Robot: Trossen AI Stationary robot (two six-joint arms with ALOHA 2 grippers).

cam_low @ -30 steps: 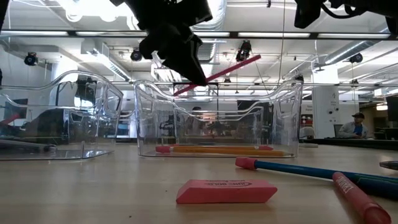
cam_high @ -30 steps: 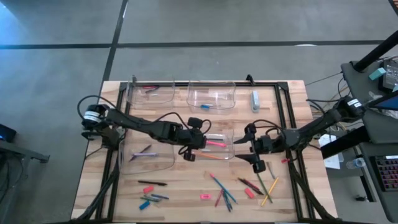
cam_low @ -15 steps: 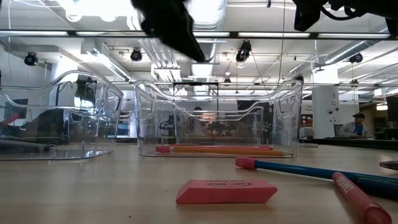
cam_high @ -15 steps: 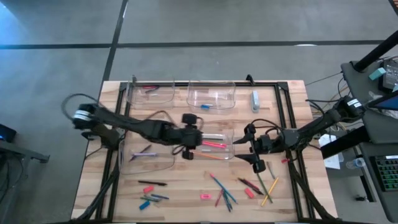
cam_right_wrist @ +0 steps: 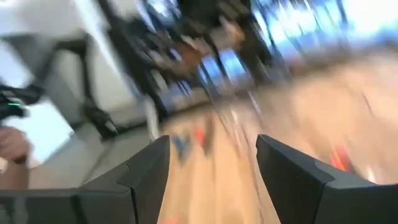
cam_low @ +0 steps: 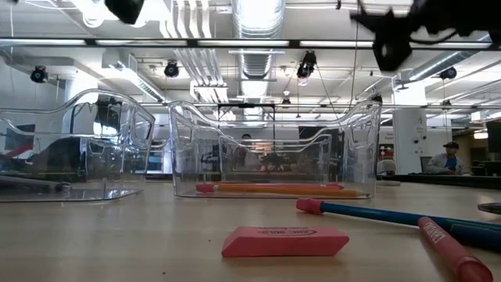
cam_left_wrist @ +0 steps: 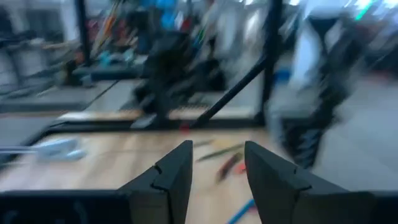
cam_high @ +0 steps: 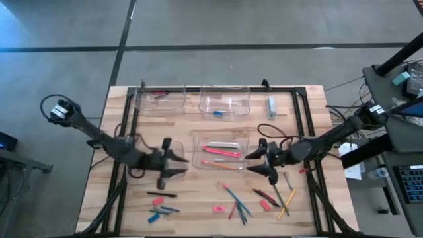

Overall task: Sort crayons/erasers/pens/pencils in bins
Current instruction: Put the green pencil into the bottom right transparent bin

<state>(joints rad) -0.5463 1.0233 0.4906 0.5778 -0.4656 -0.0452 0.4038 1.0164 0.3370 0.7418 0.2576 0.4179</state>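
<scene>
Pencils (cam_high: 221,153) lie in your middle bin (cam_high: 196,160); both the left gripper (cam_high: 177,164) and right gripper (cam_high: 254,160) hover empty, fingers apart.

The light wooden slatted table (cam_high: 198,198) is seen whole from straight overhead, while the clear plastic pencil-holding bin (cam_low: 274,157) is shared with the close, level table-top view.

An industrial-style lab or workshop hall is indicated. A polished grey concrete floor (cam_high: 218,26) crossed by dark lines is seen around the wooden table (cam_high: 192,206). In the low view, exposed ceiling ducts (cam_low: 258,16), pipework and strip lights (cam_low: 70,41) are recorded over a wide open room. A seated person (cam_low: 448,158) is noted at a workstation in the background, and a side bench with a keyboard (cam_high: 411,182) is seen beside the table.
</scene>
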